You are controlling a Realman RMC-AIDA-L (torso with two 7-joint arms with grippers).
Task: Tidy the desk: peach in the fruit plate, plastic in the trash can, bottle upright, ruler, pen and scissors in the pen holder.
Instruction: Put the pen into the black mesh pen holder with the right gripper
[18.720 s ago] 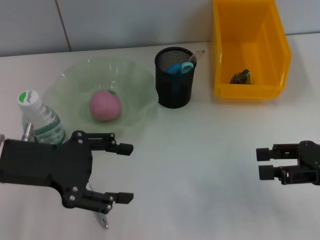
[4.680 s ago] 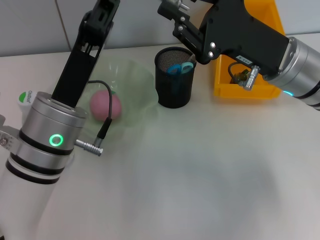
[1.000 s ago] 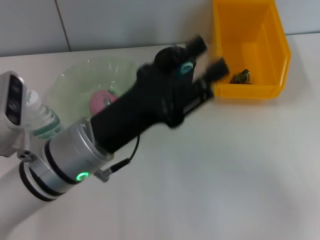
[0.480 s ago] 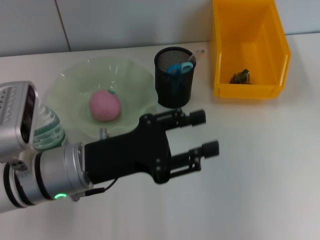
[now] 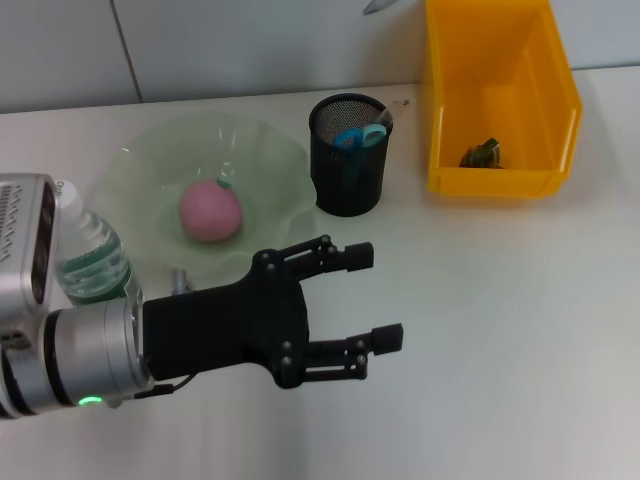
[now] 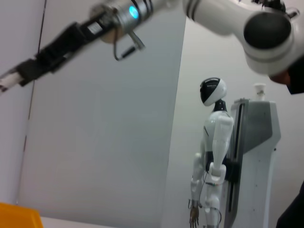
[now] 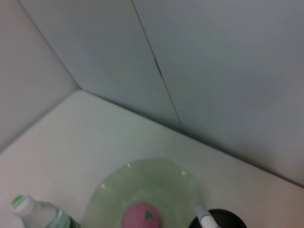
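Note:
On the white desk [image 5: 500,300], my left gripper [image 5: 375,297] hovers open and empty, in front of the fruit plate [image 5: 150,170]. The pink peach [image 5: 211,212] lies in that plate. The bottle [image 5: 88,255] stands upright beside my left arm. Blue scissors [image 5: 360,135] stand in the black pen holder [image 5: 348,185], and the ruler's white end [image 5: 397,104] shows at its rim. A crumpled plastic piece [image 5: 482,153] lies in the trash can [image 5: 495,185]. In the left wrist view my right gripper [image 6: 16,76] is raised high, shut on the slim white pen [image 6: 4,81]. The pen tip [image 7: 205,220] hangs above the holder [image 7: 223,221].
The grey wall [image 5: 250,45] runs right behind the desk. A white humanoid robot [image 6: 212,156] stands far off in the room. The right wrist view looks down on the plate [image 7: 114,185], peach [image 7: 141,217] and bottle [image 7: 28,211].
My left arm has swung back from beside the pen holder and trash can to hover in front of the plate, staying open. My right gripper has lifted the pen; the plate, peach and pen holder have not moved.

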